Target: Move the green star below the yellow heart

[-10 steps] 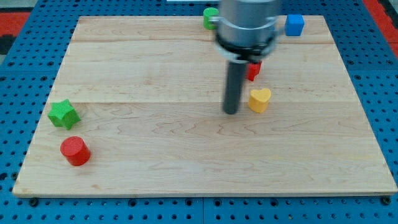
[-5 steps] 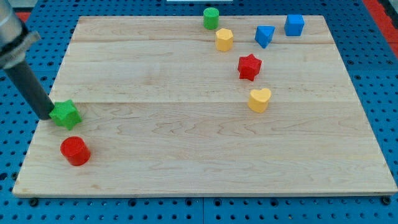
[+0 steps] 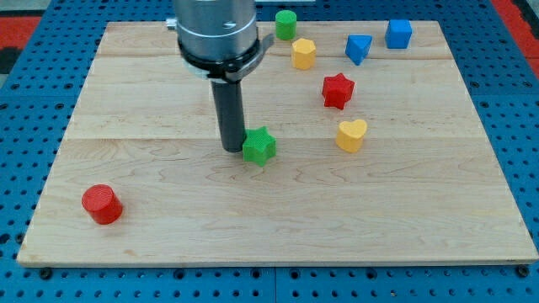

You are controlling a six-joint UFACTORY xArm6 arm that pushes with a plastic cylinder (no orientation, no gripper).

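Observation:
The green star [image 3: 259, 146] lies near the middle of the wooden board [image 3: 168, 219]. My tip [image 3: 232, 149] touches its left side. The yellow heart [image 3: 351, 134] lies to the star's right, a little higher in the view, with a gap between them.
A red star [image 3: 338, 90] sits above the heart. A yellow hexagon [image 3: 303, 53], a green cylinder [image 3: 286, 24], a blue triangle [image 3: 358, 48] and a blue cube [image 3: 398, 34] stand along the view's top. A red cylinder [image 3: 102, 204] is at the bottom left.
My tip went from beside the heart to the board's left edge, then pushed the green star rightward to the board's middle. The other blocks have not moved.

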